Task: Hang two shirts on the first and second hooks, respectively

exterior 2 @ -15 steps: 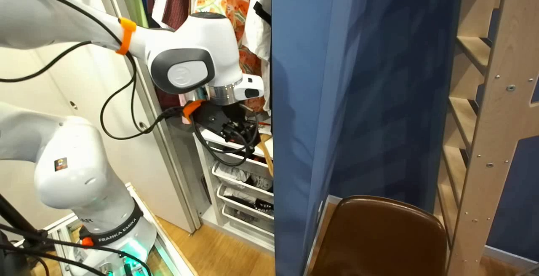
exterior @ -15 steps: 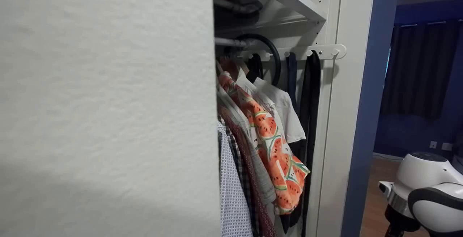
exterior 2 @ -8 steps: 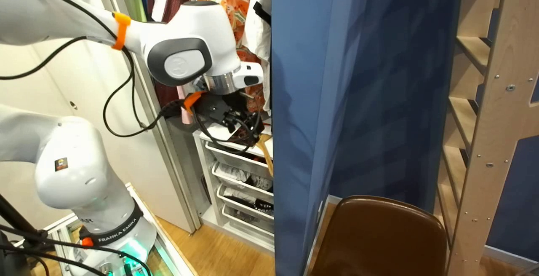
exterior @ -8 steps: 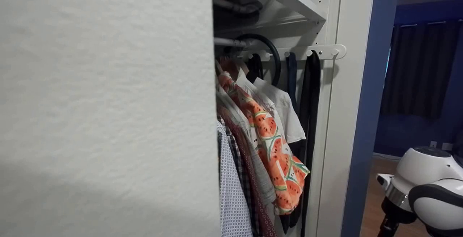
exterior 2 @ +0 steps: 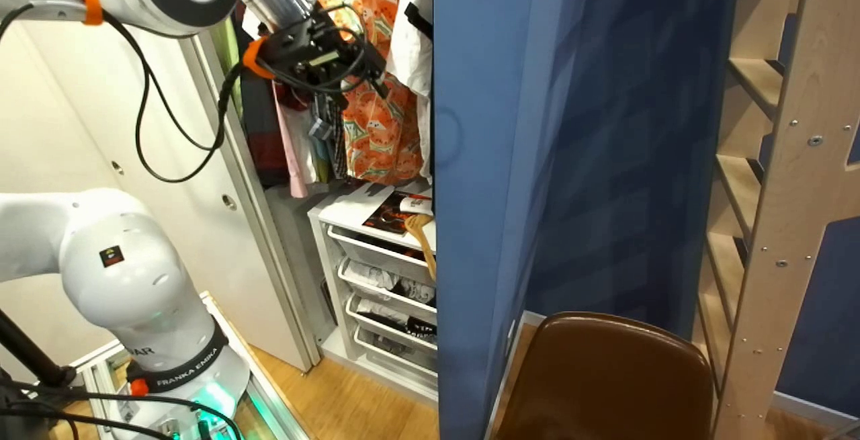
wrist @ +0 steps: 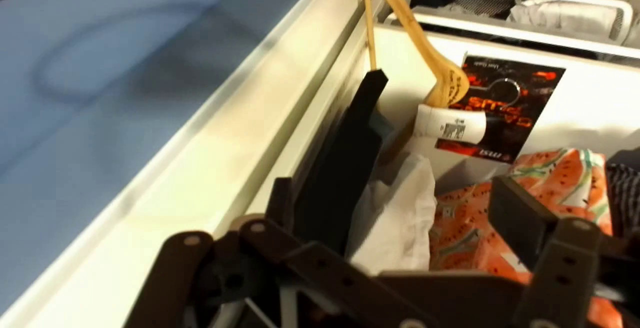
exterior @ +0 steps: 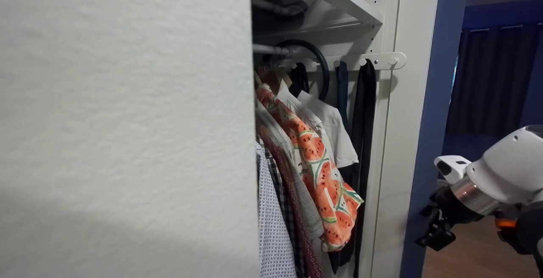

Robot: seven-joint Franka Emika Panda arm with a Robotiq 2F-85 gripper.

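In an exterior view, end effector (exterior: pixel 424 226) at lower right; watermelon-print shirt (exterior: pixel 314 148) and white shirt (exterior: pixel 335 125) both hang to its left and higher, well apart from it. White wall hooks (exterior: pixel 393 61) in a row above, can't tell which are first and second.

In an exterior view, end effector (exterior 2: pixel 363 93) in front of the watermelon-print shirt (exterior 2: pixel 383 134), contact unclear; white shirt (exterior 2: pixel 411 47) just beside that shirt, on its right.

Wrist view: end effector spread wide, fingers (wrist: pixel 280 200) far apart; white shirt (wrist: pixel 400 213) shows beyond the gap, watermelon-print shirt (wrist: pixel 565 180) partly behind the right-hand finger, dark hanging item (wrist: pixel 340 173) nearer the left-hand one. Wooden hanger (wrist: pixel 450 85) farther up.
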